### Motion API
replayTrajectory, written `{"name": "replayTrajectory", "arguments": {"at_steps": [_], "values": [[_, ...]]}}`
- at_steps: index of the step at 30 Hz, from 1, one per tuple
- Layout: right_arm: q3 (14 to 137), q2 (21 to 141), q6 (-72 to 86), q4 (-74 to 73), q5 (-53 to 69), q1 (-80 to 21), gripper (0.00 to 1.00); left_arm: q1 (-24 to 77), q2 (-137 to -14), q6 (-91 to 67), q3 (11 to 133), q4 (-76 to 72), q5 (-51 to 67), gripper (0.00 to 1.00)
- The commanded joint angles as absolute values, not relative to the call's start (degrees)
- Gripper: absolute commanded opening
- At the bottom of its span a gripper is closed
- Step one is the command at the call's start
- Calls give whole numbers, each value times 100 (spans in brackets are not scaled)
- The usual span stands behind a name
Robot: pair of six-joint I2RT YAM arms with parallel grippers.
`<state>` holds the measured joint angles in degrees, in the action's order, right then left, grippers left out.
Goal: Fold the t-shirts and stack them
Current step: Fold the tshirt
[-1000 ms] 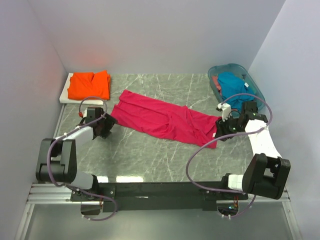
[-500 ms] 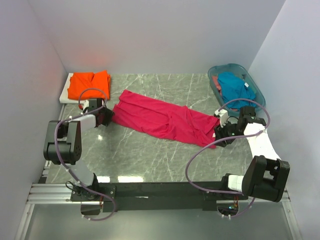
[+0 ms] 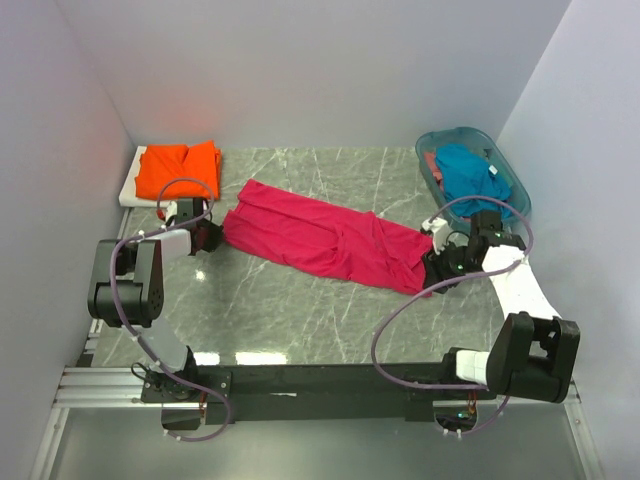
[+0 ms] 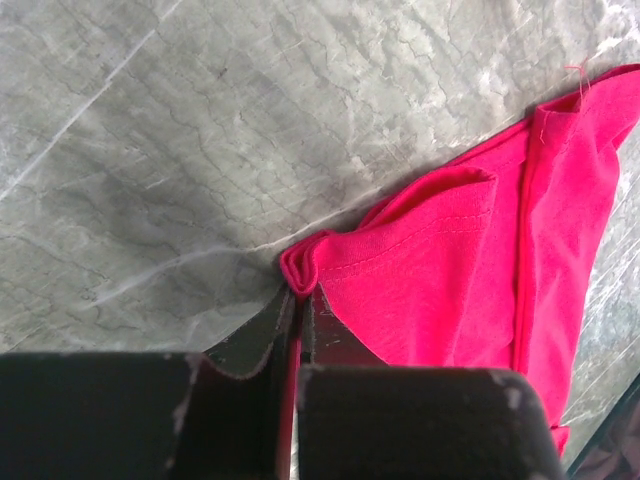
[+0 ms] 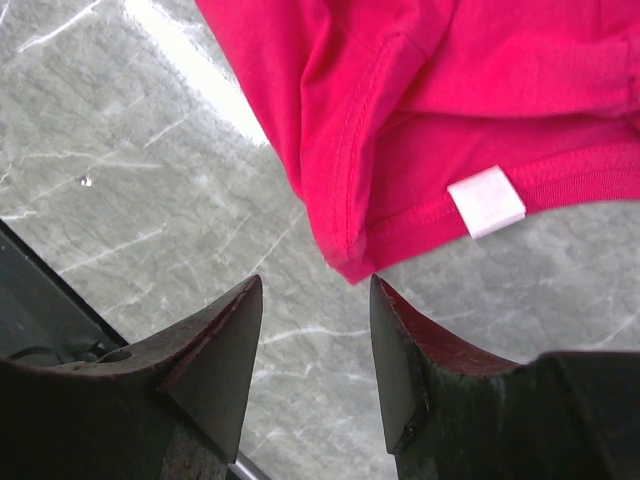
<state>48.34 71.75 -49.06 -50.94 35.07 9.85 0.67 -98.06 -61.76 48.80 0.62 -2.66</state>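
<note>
A magenta-red t-shirt (image 3: 325, 238) lies spread slantwise across the marble table, its white neck label (image 5: 486, 201) at the right end. My left gripper (image 3: 212, 238) is shut on the shirt's left hem corner (image 4: 305, 268), which bunches between the jaws. My right gripper (image 3: 432, 270) stands open just short of the shirt's right corner (image 5: 352, 268), with nothing between its fingers. An orange t-shirt (image 3: 180, 168) lies folded at the back left. A teal-blue t-shirt (image 3: 468, 170) sits in the basket.
The translucent teal basket (image 3: 505, 163) stands at the back right by the wall. A white board (image 3: 130, 188) lies under the orange shirt. White walls close in on the left, back and right. Cables loop over both arms.
My left gripper moved up to the shirt's left corner and closed on it. My right gripper edged left toward the shirt's right corner and stayed open.
</note>
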Motion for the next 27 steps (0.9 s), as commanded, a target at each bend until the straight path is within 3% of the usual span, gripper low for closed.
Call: {"name": "replayTrajectory", "arguments": {"at_steps": [1, 20, 25, 27], "values": [[4720, 7154, -4676, -4773, 3340, 800, 54, 26, -9686, -5933, 4755, 246, -404, 3], [4500, 7840, -3832, -3735, 2382, 141, 51, 18, -9694, -5836, 4781, 211, -264, 1], [4421, 7857, -3964, -3884, 2391, 141, 41, 18, -9677, -5827, 4772, 211, -246, 1], [4430, 7831, -4008, -3928, 2364, 149, 29, 18, -9651, -5818, 4764, 237, -246, 1]]}}
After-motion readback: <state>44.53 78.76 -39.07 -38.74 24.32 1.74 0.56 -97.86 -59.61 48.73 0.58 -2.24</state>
